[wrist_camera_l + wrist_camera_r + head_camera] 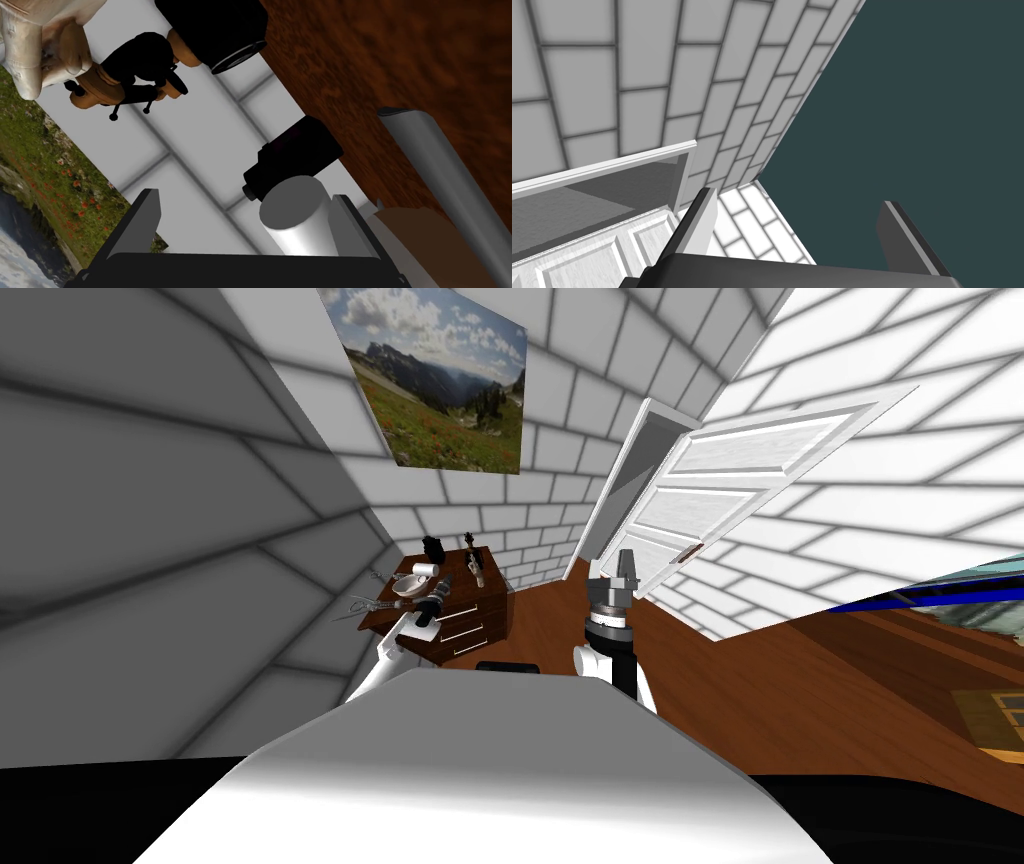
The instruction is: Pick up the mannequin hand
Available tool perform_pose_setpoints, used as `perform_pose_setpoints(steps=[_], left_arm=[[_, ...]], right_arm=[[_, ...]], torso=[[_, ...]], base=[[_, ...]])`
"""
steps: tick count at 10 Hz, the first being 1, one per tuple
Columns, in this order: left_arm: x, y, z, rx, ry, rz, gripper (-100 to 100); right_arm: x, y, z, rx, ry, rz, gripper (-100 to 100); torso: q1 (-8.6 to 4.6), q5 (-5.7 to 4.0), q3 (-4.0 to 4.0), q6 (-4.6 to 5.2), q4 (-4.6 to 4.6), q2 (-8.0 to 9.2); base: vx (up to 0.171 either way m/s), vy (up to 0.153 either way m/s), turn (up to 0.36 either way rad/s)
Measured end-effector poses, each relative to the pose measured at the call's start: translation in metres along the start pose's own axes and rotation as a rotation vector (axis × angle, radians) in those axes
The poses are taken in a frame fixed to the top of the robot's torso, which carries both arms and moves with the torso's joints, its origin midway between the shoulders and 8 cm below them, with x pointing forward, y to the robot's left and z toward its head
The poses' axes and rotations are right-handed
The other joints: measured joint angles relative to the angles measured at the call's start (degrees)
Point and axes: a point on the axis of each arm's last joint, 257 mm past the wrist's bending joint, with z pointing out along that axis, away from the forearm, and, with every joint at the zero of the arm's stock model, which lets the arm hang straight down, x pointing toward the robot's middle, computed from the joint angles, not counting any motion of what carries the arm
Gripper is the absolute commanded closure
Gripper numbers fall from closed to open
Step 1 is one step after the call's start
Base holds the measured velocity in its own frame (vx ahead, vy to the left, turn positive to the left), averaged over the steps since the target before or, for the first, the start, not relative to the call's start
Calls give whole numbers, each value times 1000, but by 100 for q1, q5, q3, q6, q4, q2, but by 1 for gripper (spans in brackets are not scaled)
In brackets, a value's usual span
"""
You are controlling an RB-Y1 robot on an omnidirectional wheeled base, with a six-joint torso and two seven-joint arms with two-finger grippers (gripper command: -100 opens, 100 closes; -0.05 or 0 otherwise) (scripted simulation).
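Observation:
The mannequin hand (31, 46) is pale, on wood-coloured joints and a black base. It stands beyond my left gripper (245, 220), well past the fingertips and off to one side. That gripper is open. A white cylinder (295, 220) lies between its fingers, close against one of them. In the head view the mannequin hand (473, 566) stands upright at the back of the brown dresser (470, 623), and my left gripper (441, 584) hovers over the dresser top. My right gripper (627, 563) is raised, pointing up, open and holding nothing.
On the dresser also sit a black camera-like block (292, 157), a white bowl (408, 585) and a thin wire item (362, 608). A grey rod (450, 185) runs beside my left gripper. A white door (700, 503) stands open to the right of the dresser.

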Motion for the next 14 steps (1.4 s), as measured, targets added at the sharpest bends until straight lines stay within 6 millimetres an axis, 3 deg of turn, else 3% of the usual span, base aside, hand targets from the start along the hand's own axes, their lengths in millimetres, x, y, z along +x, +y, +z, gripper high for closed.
perform_pose_setpoints(steps=[1,4,6,9,11,14], left_arm=[[-8,17,-5,-31,-19,42,-100],[-26,28,-9,-55,-55,146,-100],[-47,53,-20,-107,-85,229,-100],[-54,54,-22,-112,-109,311,-100],[-78,76,-34,-165,-136,388,-100],[-84,79,-37,-171,-157,468,-100]], right_arm=[[0,0,0,0,0,0,0],[0,0,0,0,0,0,0],[0,0,0,0,0,0,0],[0,0,0,0,0,0,0],[0,0,0,0,0,0,0],[0,0,0,0,0,0,0]], torso=[[1,0,1,1,0,3],[0,0,0,0,0,0],[2,1,2,-1,1,4],[0,0,0,0,0,-1],[1,1,3,1,1,5],[0,0,-1,1,0,-2]], base=[[-4,5,-64],[-2,-1,-42],[-3,2,-36],[-2,-1,-31],[-7,2,-49],[4,1,2]])
